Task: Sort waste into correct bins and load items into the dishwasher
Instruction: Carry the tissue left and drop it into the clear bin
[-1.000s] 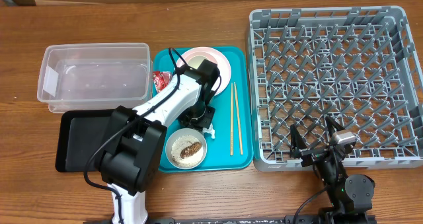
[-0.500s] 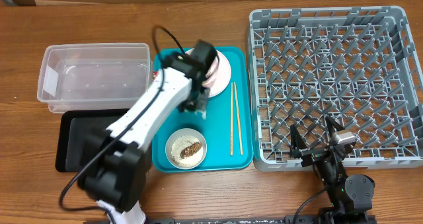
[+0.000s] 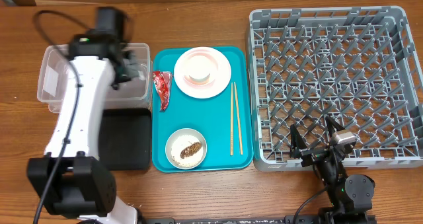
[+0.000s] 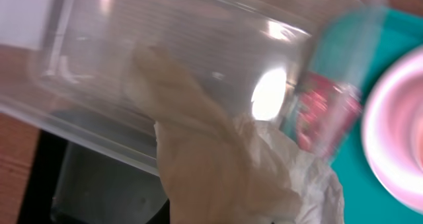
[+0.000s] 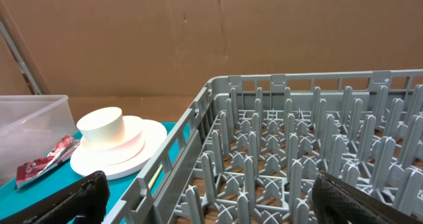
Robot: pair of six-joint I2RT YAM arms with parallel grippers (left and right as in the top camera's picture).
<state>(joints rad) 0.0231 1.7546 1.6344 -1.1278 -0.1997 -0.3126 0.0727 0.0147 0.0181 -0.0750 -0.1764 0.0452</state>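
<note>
My left gripper [image 3: 127,67] hangs over the right end of the clear tub [image 3: 59,78], shut on the crumpled white tissue [image 3: 137,71]. In the left wrist view the tissue [image 4: 225,164] fills the foreground and hides the fingers, with the tub [image 4: 165,45] behind it. The red foil wrapper [image 3: 161,88] lies on the teal tray's left side. The pink plate [image 3: 215,77] carries a white cup [image 3: 199,65]. A bowl of rice with brown bits [image 3: 186,149] and the chopsticks [image 3: 232,118] are on the tray. My right gripper [image 3: 324,148] is open and empty at the dish rack's [image 3: 337,85] front edge.
The black tray [image 3: 129,145] lies in front of the tub, partly under my left arm. The teal tray [image 3: 218,154] sits between the bins and the rack. In the right wrist view, the plate [image 5: 119,154], wrapper [image 5: 43,161] and rack [image 5: 297,151] show.
My left arm has lifted the tissue off the teal tray and swung left, from beside the plate to over the clear tub. The right arm has not moved.
</note>
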